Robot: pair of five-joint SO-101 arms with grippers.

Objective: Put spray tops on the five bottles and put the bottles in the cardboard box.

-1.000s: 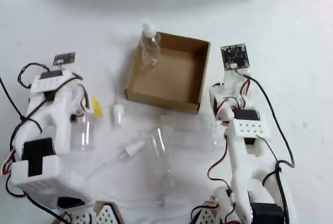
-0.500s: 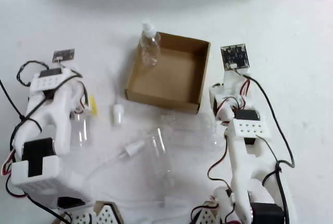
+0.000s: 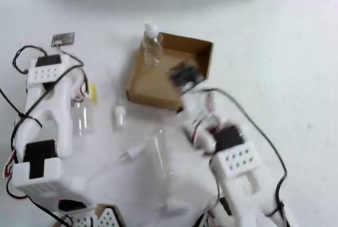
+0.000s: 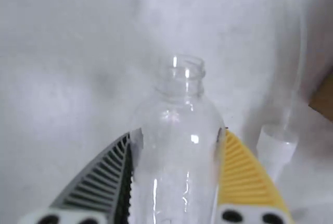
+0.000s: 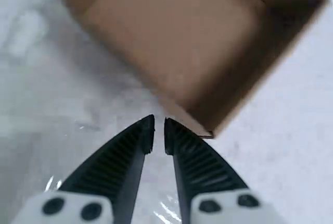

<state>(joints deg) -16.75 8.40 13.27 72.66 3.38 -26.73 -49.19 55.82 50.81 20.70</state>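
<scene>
Clamping a clear, open-necked bottle (image 4: 183, 104) between its grey and yellow fingers, the left gripper (image 4: 177, 136) sits at the left side of the white table (image 3: 274, 53), well apart from the cardboard box (image 3: 153, 99). A small white top (image 4: 276, 139) lies on the table just beside the held bottle, between it and the box. The box stands open near the table's middle. A capped bottle (image 3: 151, 45), upright with a spray top on, is at its far left corner and appears to stand inside, though the high view leaves that uncertain. Nearer the arms' bases, a loose spray top (image 3: 134, 150) with its tube lies beside clear loose bottles (image 3: 161, 155) on their sides. The right arm (image 3: 232, 158) leans across toward the box, blurred in the high view. Its wrist view shows the right gripper (image 5: 158, 130) with black fingers drawn almost together, nothing between them, poised over the table just short of the box's near corner.
</scene>
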